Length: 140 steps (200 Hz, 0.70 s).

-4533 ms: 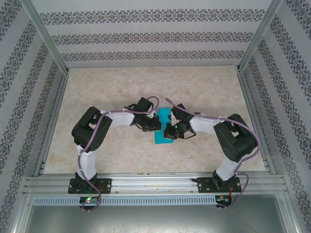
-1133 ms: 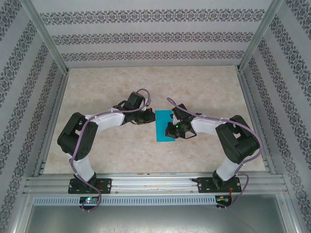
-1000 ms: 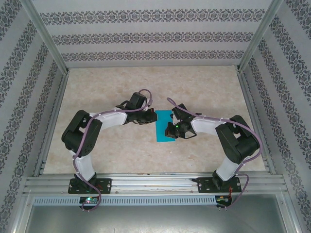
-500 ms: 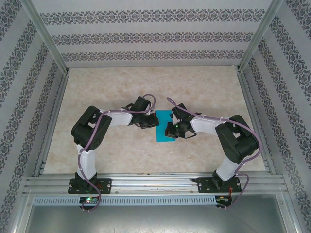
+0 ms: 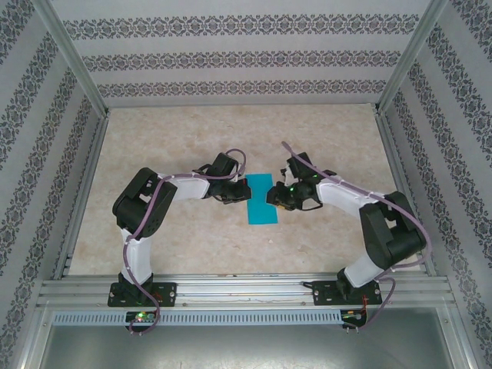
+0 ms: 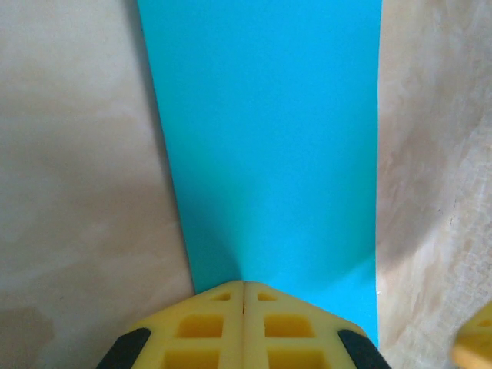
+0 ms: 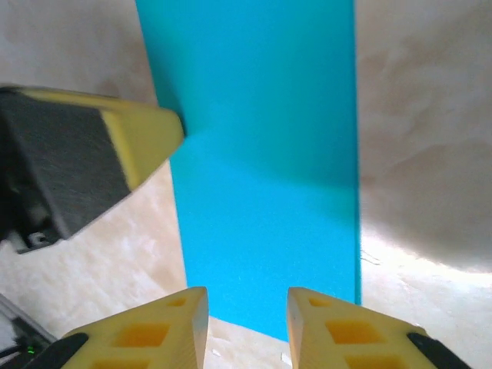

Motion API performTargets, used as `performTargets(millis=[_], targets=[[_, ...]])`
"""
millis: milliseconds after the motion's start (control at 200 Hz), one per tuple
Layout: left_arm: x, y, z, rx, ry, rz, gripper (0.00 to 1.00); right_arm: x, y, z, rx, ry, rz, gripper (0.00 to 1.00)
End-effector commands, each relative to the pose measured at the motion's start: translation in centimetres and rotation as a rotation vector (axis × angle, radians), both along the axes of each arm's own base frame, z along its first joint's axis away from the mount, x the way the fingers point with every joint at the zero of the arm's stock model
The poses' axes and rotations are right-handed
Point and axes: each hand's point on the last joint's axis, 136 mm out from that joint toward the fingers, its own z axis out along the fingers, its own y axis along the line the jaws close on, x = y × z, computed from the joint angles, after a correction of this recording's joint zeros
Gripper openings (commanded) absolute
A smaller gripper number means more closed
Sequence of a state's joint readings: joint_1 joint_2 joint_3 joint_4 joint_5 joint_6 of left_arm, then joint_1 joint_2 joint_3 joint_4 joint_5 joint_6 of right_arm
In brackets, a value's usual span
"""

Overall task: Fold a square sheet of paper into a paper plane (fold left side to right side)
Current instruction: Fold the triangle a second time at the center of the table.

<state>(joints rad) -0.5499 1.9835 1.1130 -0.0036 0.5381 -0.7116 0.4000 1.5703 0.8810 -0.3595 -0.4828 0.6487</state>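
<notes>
One turquoise sheet (image 5: 260,201) on marbled table (image 5: 192,138); left fingers (image 6: 204,332) clenched, right fingers (image 7: 330,327) parted.

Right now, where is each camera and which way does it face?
Top external: above and behind the arm bases, facing down at the beige tabletop; both arms flank the flat turquoise-blue paper sheet.
Left wrist: on the left arm, facing along the sheet; the left tool, shut, meets its edge.
Right wrist: on the right arm, facing down at the sheet; the right tool, open, at bottom.
Shared: all views show the sheet; the right wrist view also shows the left tool.
</notes>
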Motion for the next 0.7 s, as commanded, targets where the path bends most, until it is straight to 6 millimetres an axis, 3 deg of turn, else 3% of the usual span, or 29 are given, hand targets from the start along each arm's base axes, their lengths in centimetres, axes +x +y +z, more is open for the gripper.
performTargets(millis=[0,694], targets=[[-1.9,0.8,-2.5,0.063,0.055,-0.019,0.04,-2.3,-0.4,-0.6,0.031,0.079,0.042,0.35],[-1.9,0.9,-2.5,0.07,0.054,-0.024,0.04,-5.1,-0.6,-4.6,0.002,0.209,0.053,0.37]])
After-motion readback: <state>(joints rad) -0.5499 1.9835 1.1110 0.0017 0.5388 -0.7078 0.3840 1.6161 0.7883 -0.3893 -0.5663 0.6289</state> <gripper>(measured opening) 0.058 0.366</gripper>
